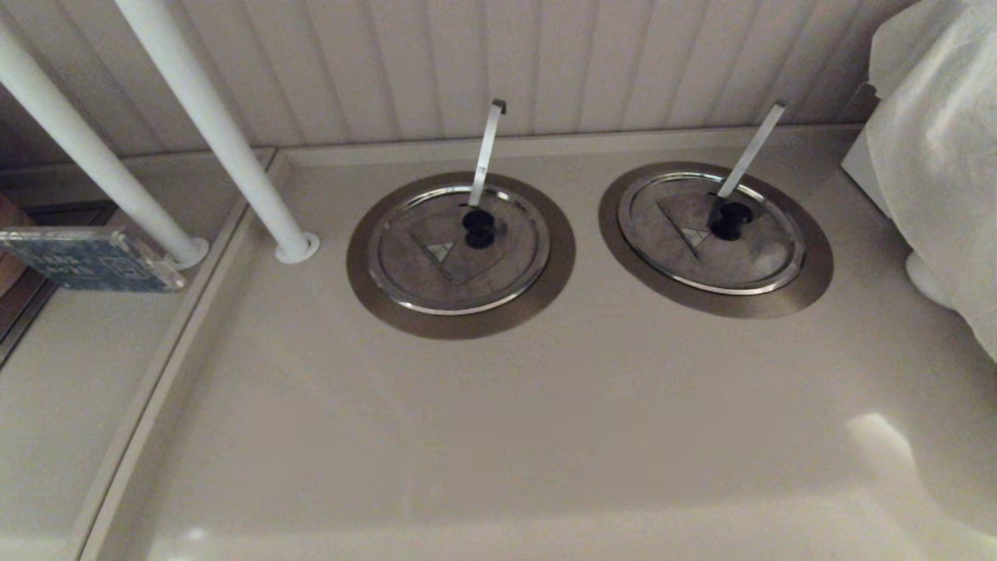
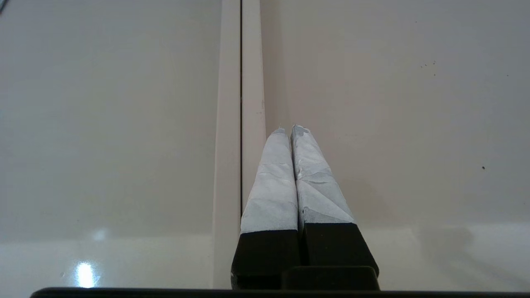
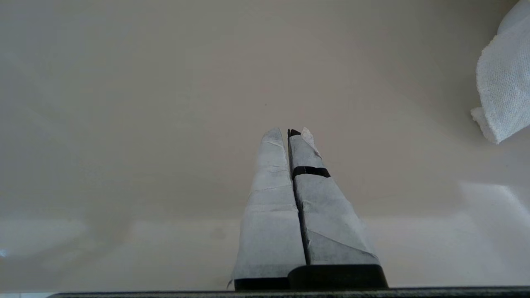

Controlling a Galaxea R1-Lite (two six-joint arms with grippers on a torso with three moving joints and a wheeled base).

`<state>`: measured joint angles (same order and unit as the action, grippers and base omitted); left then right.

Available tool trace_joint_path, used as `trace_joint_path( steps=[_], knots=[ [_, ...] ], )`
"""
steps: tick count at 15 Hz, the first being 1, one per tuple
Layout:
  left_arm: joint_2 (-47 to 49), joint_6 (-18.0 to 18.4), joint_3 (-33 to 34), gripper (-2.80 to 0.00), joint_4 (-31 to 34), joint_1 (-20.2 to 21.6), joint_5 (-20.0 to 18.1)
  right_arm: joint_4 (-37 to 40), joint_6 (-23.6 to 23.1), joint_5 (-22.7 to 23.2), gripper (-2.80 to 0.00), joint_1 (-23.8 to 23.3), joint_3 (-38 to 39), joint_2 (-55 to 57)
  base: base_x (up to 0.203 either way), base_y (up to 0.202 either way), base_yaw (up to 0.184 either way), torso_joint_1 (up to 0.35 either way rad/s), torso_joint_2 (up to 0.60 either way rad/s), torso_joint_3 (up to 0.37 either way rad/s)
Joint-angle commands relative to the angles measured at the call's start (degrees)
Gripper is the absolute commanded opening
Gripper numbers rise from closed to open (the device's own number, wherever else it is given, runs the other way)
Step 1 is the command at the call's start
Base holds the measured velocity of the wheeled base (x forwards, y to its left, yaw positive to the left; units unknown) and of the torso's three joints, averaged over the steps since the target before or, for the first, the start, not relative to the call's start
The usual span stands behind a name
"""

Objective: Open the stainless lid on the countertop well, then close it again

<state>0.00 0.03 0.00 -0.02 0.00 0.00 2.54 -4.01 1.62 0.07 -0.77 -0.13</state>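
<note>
The left gripper [image 2: 289, 129] has its taped fingers pressed together on nothing, over the seam at the counter's [image 1: 498, 436] left edge. The right gripper [image 3: 290, 132] is likewise pinched closed and empty, above bare counter near a white cloth [image 3: 503, 95]. Neither shows in the head view. Far off, the lid [image 1: 458, 249] lies flat in its well ring [image 1: 366, 273], left of the twin lid [image 1: 710, 231]. A handle [image 1: 487, 152] rises behind its black knob [image 1: 478, 227].

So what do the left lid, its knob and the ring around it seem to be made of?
The lid looks like brushed steel: dull grey face, shiny raised rim. Its knob is black, probably plastic, though that is unsure. The ring seems to be flat metal with a brownish, matte finish.
</note>
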Motion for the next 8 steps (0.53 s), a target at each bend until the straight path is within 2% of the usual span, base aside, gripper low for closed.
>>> trace_joint_path(
  steps=[1,8],
  knots=[
    [-0.1,0.1,0.0,-2.80,0.0,0.0,0.0,0.0,0.0,0.0,-2.80,0.0,0.0,0.2,0.000,0.000,0.000,0.000,0.00,0.000],
    [0.0,0.1,0.0,-2.80,0.0,0.0,0.0,0.0,0.0,0.0,-2.80,0.0,0.0,0.2,0.000,0.000,0.000,0.000,0.00,0.000]
  ],
)
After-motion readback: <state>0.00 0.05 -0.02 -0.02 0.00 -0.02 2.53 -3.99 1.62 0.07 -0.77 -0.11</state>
